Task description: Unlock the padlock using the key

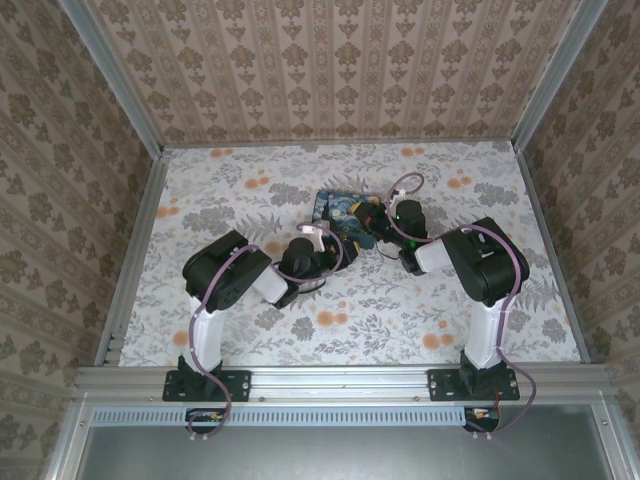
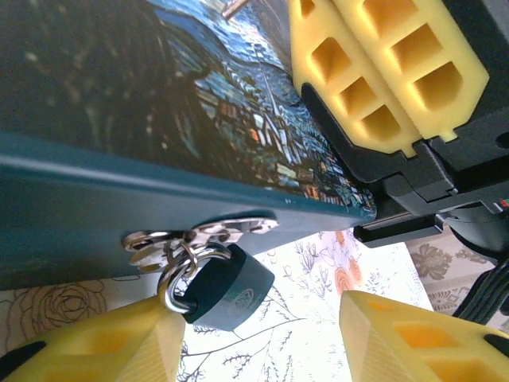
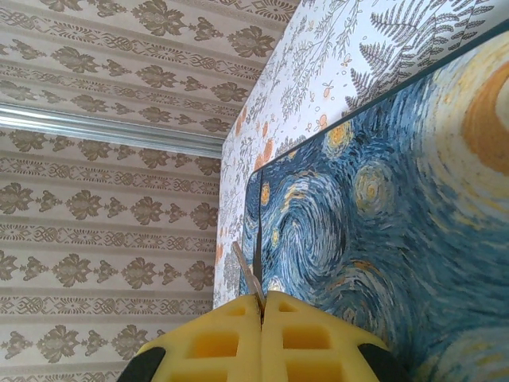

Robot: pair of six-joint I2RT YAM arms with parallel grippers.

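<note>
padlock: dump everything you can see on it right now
The padlock is small, dark metal with a bluish tint, a round stamped mark on its face and a silvery shackle. The shackle looks shut, threaded through the silver hasp on the side of the blue box; the body hangs tilted from it. It lies between the yellow fingers of the open left gripper, close to one; contact is unclear. Keyhole not visible.

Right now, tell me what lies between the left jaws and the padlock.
Nothing: in the left wrist view the padlock hangs between the open jaws, right beside one, with only bare flowered tabletop before the other.
</note>
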